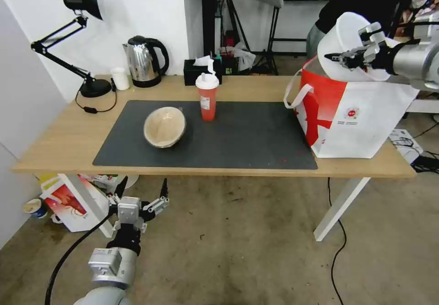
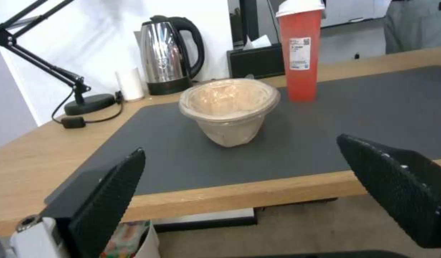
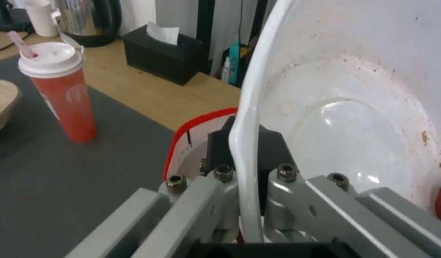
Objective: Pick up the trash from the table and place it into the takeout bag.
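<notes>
My right gripper (image 1: 340, 59) is shut on the rim of the wide white bowl (image 1: 347, 40), holding it tilted on edge above the open top of the takeout bag (image 1: 361, 117) at the table's right end. In the right wrist view the bowl's (image 3: 364, 89) stained inside faces the camera, with a red scrap low at its edge, and the bag's red rim (image 3: 197, 120) lies below. The beige bowl (image 1: 164, 126) and the red drink cup (image 1: 208, 97) stand on the dark mat (image 1: 251, 140). My left gripper (image 1: 142, 190) hangs open in front of the table's (image 1: 59, 145) front edge, facing the beige bowl (image 2: 230, 107).
Along the back edge stand a desk lamp (image 1: 82, 44), a kettle (image 1: 144, 62), a small white cup (image 1: 120, 78) and a black tissue box (image 1: 201, 71). A lobster-picture box (image 1: 73, 204) sits on the floor under the left end. A white table leg (image 1: 340, 209) and cables are at right.
</notes>
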Robot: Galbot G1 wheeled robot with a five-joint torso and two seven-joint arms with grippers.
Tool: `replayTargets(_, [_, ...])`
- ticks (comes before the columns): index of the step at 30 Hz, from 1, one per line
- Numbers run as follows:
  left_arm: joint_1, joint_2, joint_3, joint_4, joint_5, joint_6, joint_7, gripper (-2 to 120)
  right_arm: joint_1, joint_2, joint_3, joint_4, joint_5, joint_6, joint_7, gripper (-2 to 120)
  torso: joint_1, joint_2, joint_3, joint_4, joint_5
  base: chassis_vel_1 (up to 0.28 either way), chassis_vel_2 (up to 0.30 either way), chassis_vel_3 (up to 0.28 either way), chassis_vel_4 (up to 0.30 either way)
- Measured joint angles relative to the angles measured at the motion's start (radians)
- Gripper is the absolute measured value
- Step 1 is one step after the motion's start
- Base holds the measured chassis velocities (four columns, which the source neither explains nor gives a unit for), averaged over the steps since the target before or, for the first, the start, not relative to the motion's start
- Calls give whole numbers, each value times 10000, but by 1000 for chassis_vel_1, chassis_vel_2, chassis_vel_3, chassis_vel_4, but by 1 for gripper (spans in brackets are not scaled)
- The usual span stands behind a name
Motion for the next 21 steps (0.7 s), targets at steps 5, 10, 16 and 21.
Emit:
replayTargets(5, [0,0,0,0,0,0,0,100,-119,-1,0,-3,-28,3,5,0,0,0,1,0,1,0,0,0,0])
replayTargets(10, [0,0,0,0,0,0,0,100,-199,-20,2,-85,-56,12,15,0,-2,0,0,0,1,0,0,0,0])
replayTargets(16, [0,0,0,0,0,0,0,100,-342,18,30,-122,-87,29,40,0,-2,0,0,0,1,0,0,0,0])
replayTargets(21, [0,0,0,0,0,0,0,100,-368,84,30,-122,-89,29,52,0,-2,0,0,1,1,0,0,0,0])
